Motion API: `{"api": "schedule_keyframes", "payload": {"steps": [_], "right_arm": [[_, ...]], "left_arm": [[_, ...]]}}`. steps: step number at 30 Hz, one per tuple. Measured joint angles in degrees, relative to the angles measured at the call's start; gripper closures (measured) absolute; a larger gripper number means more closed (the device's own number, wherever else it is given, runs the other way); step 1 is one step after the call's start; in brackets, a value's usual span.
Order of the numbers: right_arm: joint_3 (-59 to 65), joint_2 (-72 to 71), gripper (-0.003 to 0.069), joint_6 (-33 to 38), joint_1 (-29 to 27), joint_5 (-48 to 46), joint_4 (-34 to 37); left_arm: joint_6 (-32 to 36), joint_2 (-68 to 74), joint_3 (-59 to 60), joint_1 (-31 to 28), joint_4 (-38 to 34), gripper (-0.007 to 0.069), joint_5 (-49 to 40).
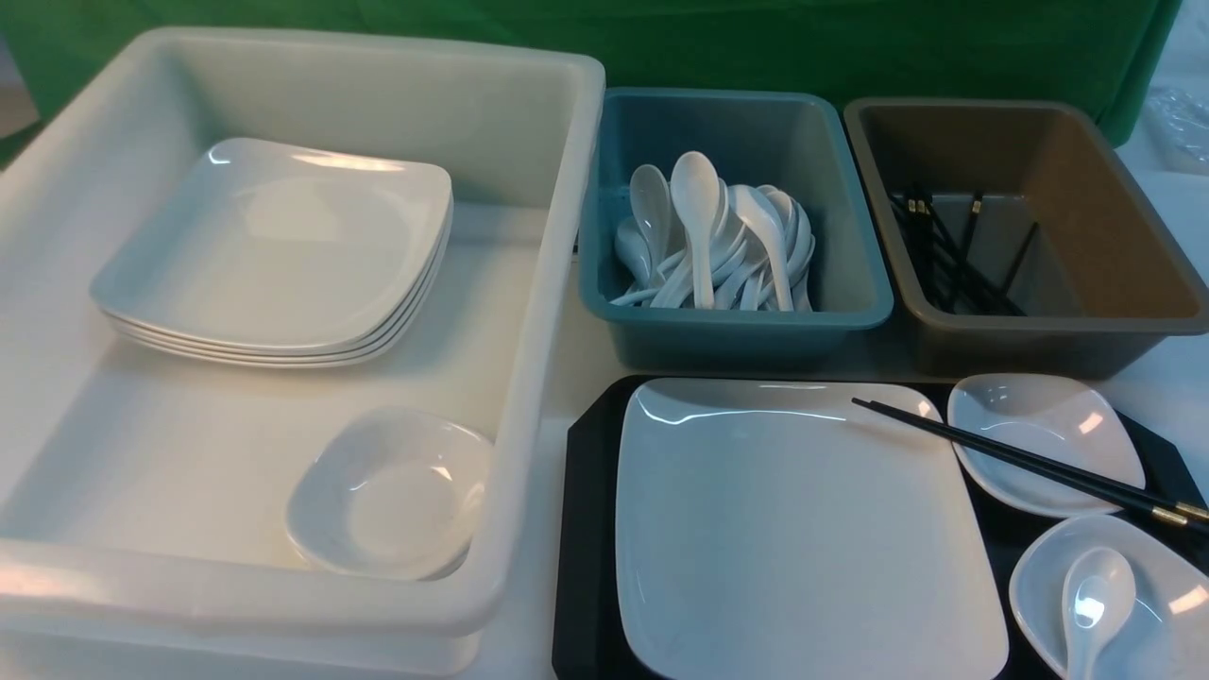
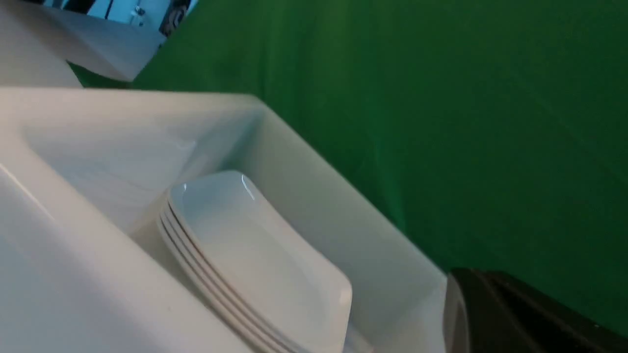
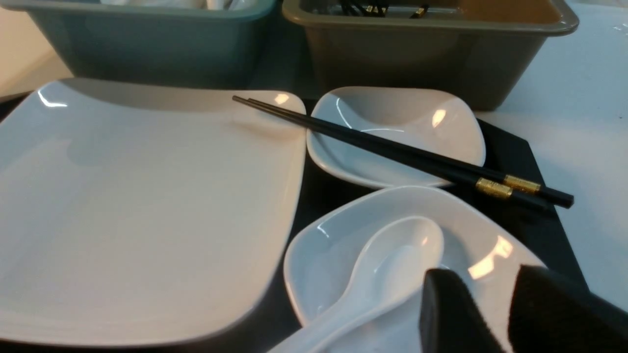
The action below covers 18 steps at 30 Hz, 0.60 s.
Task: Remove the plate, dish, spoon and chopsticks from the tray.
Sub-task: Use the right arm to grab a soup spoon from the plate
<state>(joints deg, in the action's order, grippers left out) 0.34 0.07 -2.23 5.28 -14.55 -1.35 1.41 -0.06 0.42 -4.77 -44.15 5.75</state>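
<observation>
Plate (image 1: 803, 529) sits flat on the tray (image 1: 587, 529) at lower centre of the front view and covers most of it. Chopsticks (image 1: 1030, 460) lie diagonally: thin tips on the plate's upper right corner, shafts across the upper dish (image 1: 1030, 425), gold-banded ends past the tray's right edge. Spoon (image 1: 1094, 595) lies bowl-up in the lower dish (image 1: 1166, 604) at lower right. Nothing is off the tray yet. Right end effector (image 3: 510, 299) is held up short of the tray, pads slightly apart and holding nothing. The left end effector (image 2: 490, 309) is out of the front view, pads together and holding nothing. The white tub at left holds a plate stack (image 1: 274, 255) and a small dish (image 1: 392, 496). The blue tub (image 1: 737, 335) has spoons, the brown tub (image 1: 1048, 345) has chopsticks. Risks:
- The chopsticks bridge plate and dish, so lifting either first likely rolls them onto the surface (image 1: 1162, 378).
- Everything is glossy. A pinch on the spoon could slip, or drag its dish along.
- The plate's low rim lies tight on the tray, so a shallow grip may slip.
- A tilted drop onto the stack could knock it.
</observation>
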Motion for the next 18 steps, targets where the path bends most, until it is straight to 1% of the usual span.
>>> {"api": "schedule_keyframes", "payload": {"steps": [2,3,4,6,7,8,9,13,15,16,18], "right_arm": [[0.0,0.0,0.042,0.0,0.0,0.0,0.0],[0.0,0.0,0.042,0.0,0.0,0.0,0.0],[0.0,0.0,0.042,0.0,0.0,0.0,0.0],[0.0,0.0,0.042,0.0,0.0,0.0,0.0],[0.0,0.0,0.042,0.0,0.0,0.0,0.0],[0.0,0.0,0.042,0.0,0.0,0.0,0.0],[0.0,0.0,0.042,0.0,0.0,0.0,0.0],[0.0,0.0,0.042,0.0,0.0,0.0,0.0],[0.0,0.0,0.042,0.0,0.0,0.0,0.0],[0.0,0.0,0.042,0.0,0.0,0.0,0.0],[0.0,0.0,0.042,0.0,0.0,0.0,0.0]], "left_arm": [[-0.5,0.0,-0.1,0.0,0.0,0.0615,0.6],[-1.1,0.0,-0.9,0.0,0.2,0.0615,-0.9],[-0.8,0.7,-4.5,0.0,2.3,0.0615,-5.8],[0.0,1.6,-7.5,0.0,3.7,0.0615,-8.3],[1.9,4.2,-12.5,0.0,6.8,0.0615,-13.1],[3.3,6.7,-15.5,0.0,8.1,0.0615,-16.3],[5.6,9.6,-20.1,0.0,10.0,0.0615,-21.4],[12.6,22.3,-32.3,0.6,12.8,0.0615,-37.4],[14.5,28.5,-37.3,3.3,13.5,0.0615,-42.0],[15.0,30.0,-38.5,4.9,13.6,0.0615,-42.6],[15.8,35.0,-41.0,11.1,14.8,0.0615,-43.2]]}}
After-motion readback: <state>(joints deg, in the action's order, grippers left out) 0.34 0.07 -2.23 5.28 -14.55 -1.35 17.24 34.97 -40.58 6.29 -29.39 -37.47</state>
